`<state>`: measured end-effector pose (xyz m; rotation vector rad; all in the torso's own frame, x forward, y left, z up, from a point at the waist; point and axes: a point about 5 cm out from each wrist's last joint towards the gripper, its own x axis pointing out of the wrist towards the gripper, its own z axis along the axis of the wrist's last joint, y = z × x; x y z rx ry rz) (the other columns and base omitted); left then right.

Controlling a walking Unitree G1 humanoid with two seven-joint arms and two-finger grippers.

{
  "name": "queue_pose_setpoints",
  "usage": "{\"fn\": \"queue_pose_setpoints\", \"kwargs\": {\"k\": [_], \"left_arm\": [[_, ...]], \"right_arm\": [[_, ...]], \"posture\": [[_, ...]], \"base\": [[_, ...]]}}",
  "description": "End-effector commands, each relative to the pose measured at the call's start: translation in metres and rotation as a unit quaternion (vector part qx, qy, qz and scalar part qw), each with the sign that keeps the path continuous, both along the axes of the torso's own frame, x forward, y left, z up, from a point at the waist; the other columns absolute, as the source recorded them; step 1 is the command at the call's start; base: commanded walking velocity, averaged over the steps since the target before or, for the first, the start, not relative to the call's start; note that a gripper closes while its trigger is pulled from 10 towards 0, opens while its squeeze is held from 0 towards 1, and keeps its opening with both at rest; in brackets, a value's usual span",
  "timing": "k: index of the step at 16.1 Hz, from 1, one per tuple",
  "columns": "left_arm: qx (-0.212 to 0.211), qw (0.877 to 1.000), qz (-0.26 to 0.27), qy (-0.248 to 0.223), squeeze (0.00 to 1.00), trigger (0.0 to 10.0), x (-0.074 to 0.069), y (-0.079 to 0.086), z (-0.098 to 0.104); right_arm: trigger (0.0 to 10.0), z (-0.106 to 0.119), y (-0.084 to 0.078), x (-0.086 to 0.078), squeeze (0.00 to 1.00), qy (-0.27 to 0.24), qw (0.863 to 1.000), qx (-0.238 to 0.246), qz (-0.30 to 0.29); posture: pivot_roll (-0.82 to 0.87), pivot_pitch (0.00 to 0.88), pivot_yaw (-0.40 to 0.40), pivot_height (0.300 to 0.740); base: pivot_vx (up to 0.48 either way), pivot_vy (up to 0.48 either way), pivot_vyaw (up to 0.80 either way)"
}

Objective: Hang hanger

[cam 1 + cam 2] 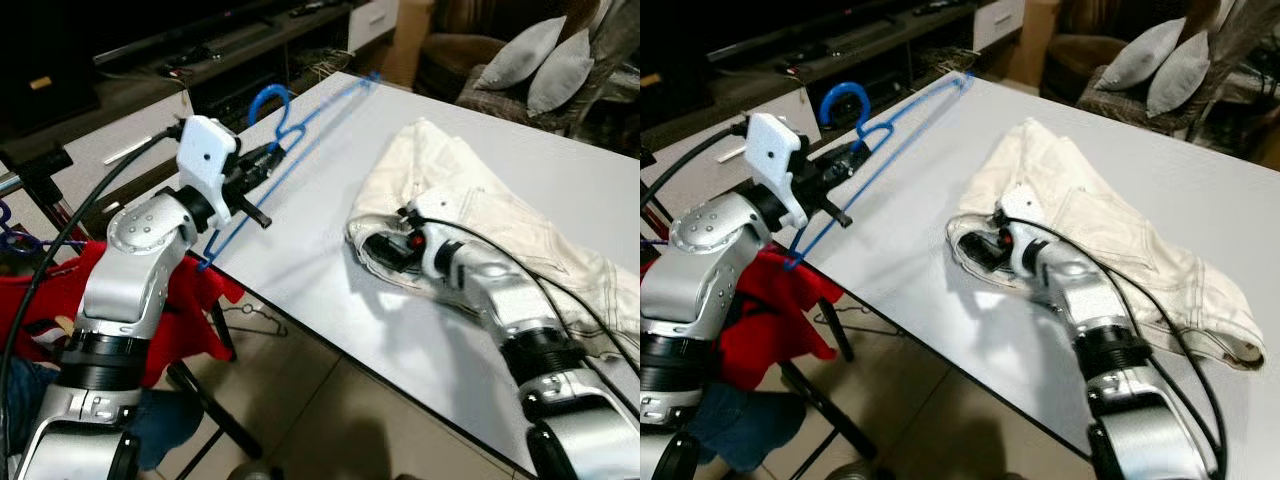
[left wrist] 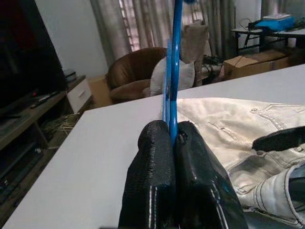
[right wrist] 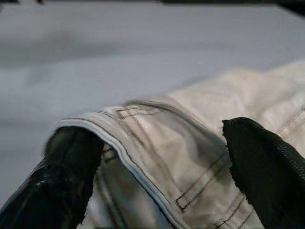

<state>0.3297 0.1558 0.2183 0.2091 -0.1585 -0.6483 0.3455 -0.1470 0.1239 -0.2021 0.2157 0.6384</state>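
My left gripper [image 1: 262,160] is shut on a thin blue wire hanger [image 1: 300,140], holding it near the neck just below its hook [image 1: 268,100]. It holds the hanger over the left edge of the white table [image 1: 330,300], and the long bar runs toward the far corner. In the left wrist view the blue wire [image 2: 175,57] rises from between the closed fingertips [image 2: 157,157]. Cream trousers [image 1: 500,230] lie crumpled on the table. My right gripper [image 1: 385,250] is open at their waistband [image 3: 143,143], with one finger [image 3: 71,162] on each side of the fabric edge.
Red cloth [image 1: 60,300] hangs over a black rack beside the table's left edge. A wire hanger [image 1: 255,320] lies on the tiled floor below. A dark TV stand [image 1: 200,50] runs along the back, and an armchair with grey cushions [image 1: 540,60] stands at the far right.
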Motion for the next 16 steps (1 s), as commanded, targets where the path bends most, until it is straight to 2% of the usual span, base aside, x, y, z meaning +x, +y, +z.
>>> {"fn": "queue_pose_setpoints", "kwargs": {"k": [1,3,7,9,10,11,12,13,14,16], "left_arm": [[-0.012,1.0,0.013,0.023,0.0,10.0,0.001,0.003,-0.006],[-0.013,0.999,0.011,0.034,0.0,10.0,0.0,-0.001,-0.013],[-0.013,0.999,-0.021,0.038,0.0,10.0,-0.005,-0.019,-0.018],[-0.022,0.998,-0.039,0.042,0.0,10.0,-0.007,-0.025,-0.017],[-0.034,0.997,-0.044,0.045,0.0,10.0,-0.009,-0.026,-0.017],[-0.046,0.997,-0.046,0.047,0.0,10.0,-0.014,-0.029,-0.019],[-0.054,0.997,-0.032,0.041,0.0,10.0,-0.022,-0.036,-0.024],[-0.058,0.998,-0.021,0.033,0.0,10.0,-0.026,-0.038,-0.025],[-0.055,0.998,-0.013,0.032,0.0,10.0,-0.029,-0.04,-0.027],[-0.048,0.998,0.0,0.037,0.0,10.0,-0.034,-0.042,-0.036]], "right_arm": [[10.0,0.012,-0.008,-0.01,0.0,-0.028,0.999,0.006,0.018],[10.0,0.033,-0.024,-0.041,0.0,-0.059,0.998,0.019,0.021],[10.0,0.07,-0.046,-0.075,0.0,-0.143,0.989,0.006,-0.028],[10.0,0.084,-0.058,-0.09,0.0,-0.159,0.986,-0.003,-0.044],[10.0,0.084,-0.059,-0.093,0.0,-0.157,0.986,-0.007,-0.051],[10.0,0.084,-0.061,-0.096,0.0,-0.158,0.984,-0.009,-0.087],[10.0,0.079,-0.058,-0.096,0.0,-0.153,0.965,0.053,-0.208],[10.0,0.074,-0.051,-0.099,0.0,-0.142,0.956,0.09,-0.239],[10.0,0.071,-0.041,-0.106,0.0,-0.149,0.956,0.09,-0.236],[10.0,0.046,-0.031,-0.117,0.0,-0.106,0.951,0.09,-0.275]], "posture": [[-0.04,0.0,0.025,0.74],[-0.05,0.0,0.046,0.74],[-0.06,0.0,0.064,0.74],[-0.06,0.0,0.07,0.74],[-0.06,0.0,0.072,0.74],[-0.07,0.0,0.078,0.74],[-0.06,0.0,0.063,0.74],[-0.06,0.0,0.057,0.74],[-0.05,0.0,0.048,0.74],[-0.05,0.0,0.032,0.74]], "base": [[0.0,0.0,0.0],[0.0,0.0,0.0],[0.0,0.0,0.0],[0.0,0.0,0.0],[0.0,0.0,0.0],[0.0,0.0,0.0],[0.0,0.0,0.0],[0.0,0.0,0.0],[0.0,0.0,0.0],[0.0,0.161,-0.39]]}}
